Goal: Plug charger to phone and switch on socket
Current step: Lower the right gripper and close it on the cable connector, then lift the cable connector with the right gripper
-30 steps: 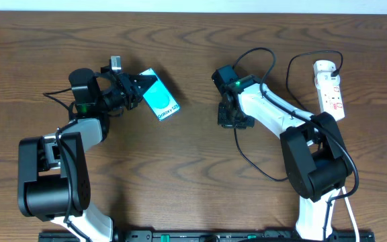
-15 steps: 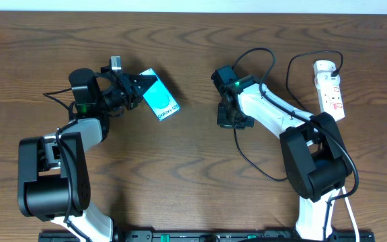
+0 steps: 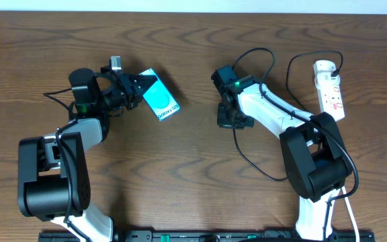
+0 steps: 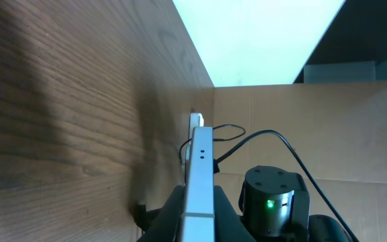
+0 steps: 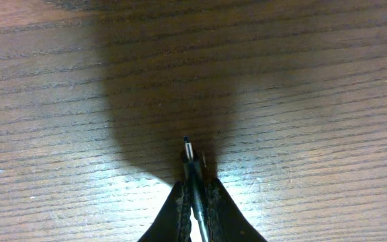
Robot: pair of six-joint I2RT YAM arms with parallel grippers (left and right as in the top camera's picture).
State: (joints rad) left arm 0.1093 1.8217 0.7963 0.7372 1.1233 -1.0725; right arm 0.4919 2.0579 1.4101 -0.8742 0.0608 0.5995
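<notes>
Holding both parts now, but nothing mated yet. Left gripper [image 3: 134, 91] is clamped on one end of the slim black-edged phone w/ bright turquoise screen [image 3: 161, 103], held flat, left of centre over the brown wooden table [image 3: 193, 202]. Right gripper [image 5: 195, 191] is pinched tight on the thin black charger cable [image 5: 189, 149], its small plug tip poking out past the fingers, low over the wood and well apart from the phone. White elongated power strip w/ red markings [image 3: 330, 87] lies far right, untouched; switch position too small to tell. Left to do, by my read: bring tip to phone port, insert, flip switch.
</notes>
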